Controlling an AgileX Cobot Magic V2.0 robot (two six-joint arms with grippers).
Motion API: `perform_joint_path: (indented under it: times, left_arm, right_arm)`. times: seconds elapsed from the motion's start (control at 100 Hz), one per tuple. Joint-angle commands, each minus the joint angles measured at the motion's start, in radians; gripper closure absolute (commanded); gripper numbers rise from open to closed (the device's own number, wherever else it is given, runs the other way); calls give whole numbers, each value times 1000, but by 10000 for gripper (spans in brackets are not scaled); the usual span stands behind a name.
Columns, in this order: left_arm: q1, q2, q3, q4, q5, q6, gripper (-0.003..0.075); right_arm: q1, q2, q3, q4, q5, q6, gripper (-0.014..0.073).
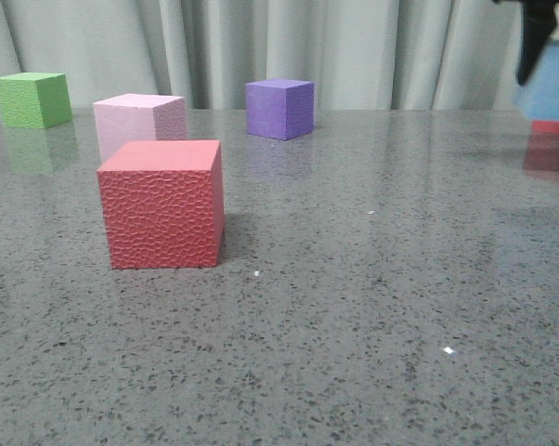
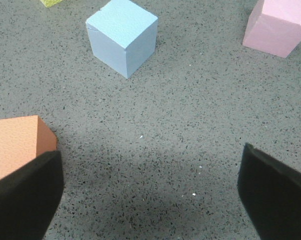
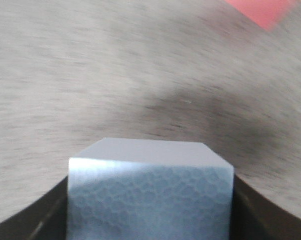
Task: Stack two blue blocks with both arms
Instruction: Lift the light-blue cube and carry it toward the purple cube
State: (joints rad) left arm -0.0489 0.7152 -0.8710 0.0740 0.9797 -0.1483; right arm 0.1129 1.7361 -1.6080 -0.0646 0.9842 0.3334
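In the front view, the right pincer [image 1: 537, 42] is cut off at the upper right frame edge, and only a dark finger is seen against a blue block [image 1: 549, 93], itself cropped by the edge. In the right wrist view that held blue block [image 3: 150, 200] is clamped between the two fingers, above a motion-blurred tabletop [image 3: 90, 75]. A red patch [image 3: 263, 10] at the corner is a red cube on the tabletop. In the left wrist view, the left pincer [image 2: 150, 195] is spread wide with nothing between its fingers. The second blue block [image 2: 123, 37] rests on the tabletop, well apart from the fingers. An orange cube [image 2: 18, 145] is partly hidden behind one finger [image 2: 25, 200], and a pink cube [image 2: 280, 25] is cropped.
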Motion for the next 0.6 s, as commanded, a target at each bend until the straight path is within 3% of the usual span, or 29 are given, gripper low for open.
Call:
perform_joint_path:
  times: [0.0,0.59]
  left_arm:
    - [3,3,-35,3,-56,-1,47]
    - [3,3,-35,3,-56,-1,47]
  right_arm:
    - [46,-55,-77,-4,-12,-15,253]
    - [318,77,-289,20,88,69,253]
